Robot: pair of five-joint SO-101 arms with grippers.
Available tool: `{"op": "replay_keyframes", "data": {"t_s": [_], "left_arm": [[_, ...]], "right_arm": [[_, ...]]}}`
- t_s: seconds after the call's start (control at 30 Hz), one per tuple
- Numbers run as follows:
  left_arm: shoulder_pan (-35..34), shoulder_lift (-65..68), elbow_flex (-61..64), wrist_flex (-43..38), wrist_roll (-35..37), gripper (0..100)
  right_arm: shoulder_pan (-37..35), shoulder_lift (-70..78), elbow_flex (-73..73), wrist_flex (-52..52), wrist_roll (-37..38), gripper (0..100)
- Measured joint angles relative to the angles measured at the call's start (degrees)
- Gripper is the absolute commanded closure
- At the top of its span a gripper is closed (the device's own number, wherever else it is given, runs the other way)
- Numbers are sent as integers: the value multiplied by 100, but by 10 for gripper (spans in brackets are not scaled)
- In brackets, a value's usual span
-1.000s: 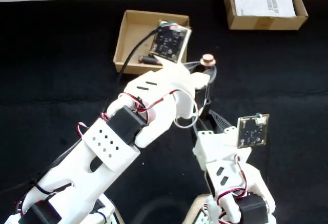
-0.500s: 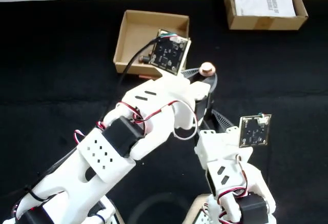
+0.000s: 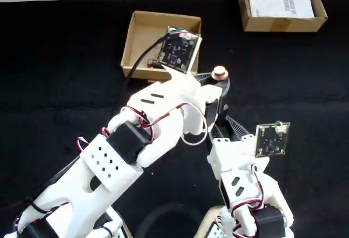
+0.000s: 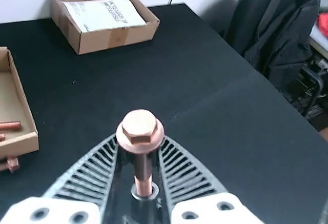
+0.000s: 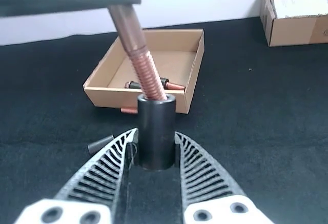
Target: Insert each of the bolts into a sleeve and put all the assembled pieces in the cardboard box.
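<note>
My left gripper (image 4: 141, 142) is shut on a copper bolt (image 4: 140, 127), held upright with its hex head on top. The bolt's threaded end (image 5: 147, 80) sits in the mouth of a black sleeve (image 5: 156, 119), slightly tilted. My right gripper (image 5: 156, 136) is shut on that sleeve and holds it upright. In the high view the bolt head (image 3: 220, 73) shows just right of the cardboard box (image 3: 136, 36), with the right gripper (image 3: 222, 119) below it. The cardboard box (image 5: 192, 80) holds assembled pieces (image 5: 166, 85).
A loose black sleeve (image 5: 100, 144) and a copper bolt (image 5: 128, 110) lie on the black table just outside the box's near wall. A second cardboard box (image 3: 283, 23) with papers stands at the back right. A dark backpack (image 4: 277, 29) sits off the table's edge.
The left arm has shifted slightly, bringing the bolt head down toward the right gripper. The right arm has stayed where it was.
</note>
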Motion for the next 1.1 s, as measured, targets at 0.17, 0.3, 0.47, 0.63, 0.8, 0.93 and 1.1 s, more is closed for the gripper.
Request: {"op": "replay_keyframes", "data": {"t_s": [0.17, 0.3, 0.47, 0.63, 0.8, 0.93, 1.1], "left_arm": [[-9, 0, 0, 149, -114, 992], [-9, 62, -9, 158, -114, 992], [-9, 615, 0, 167, -114, 991], [-9, 1011, -9, 167, -114, 990], [-9, 1073, -9, 211, -114, 889], [-97, 1055, -246, 1011, -114, 704], [-62, 765, -615, 2514, -123, 688]], "right_arm": [[9, 0, 0, 0, 0, 991], [9, 0, 0, 0, 167, 991], [9, 0, 0, 9, 677, 991], [53, 9, 9, 9, 730, 991], [53, 9, 9, 9, 730, 991], [9, 9, 9, 9, 730, 991], [44, 0, 0, 9, 765, 991]]}}
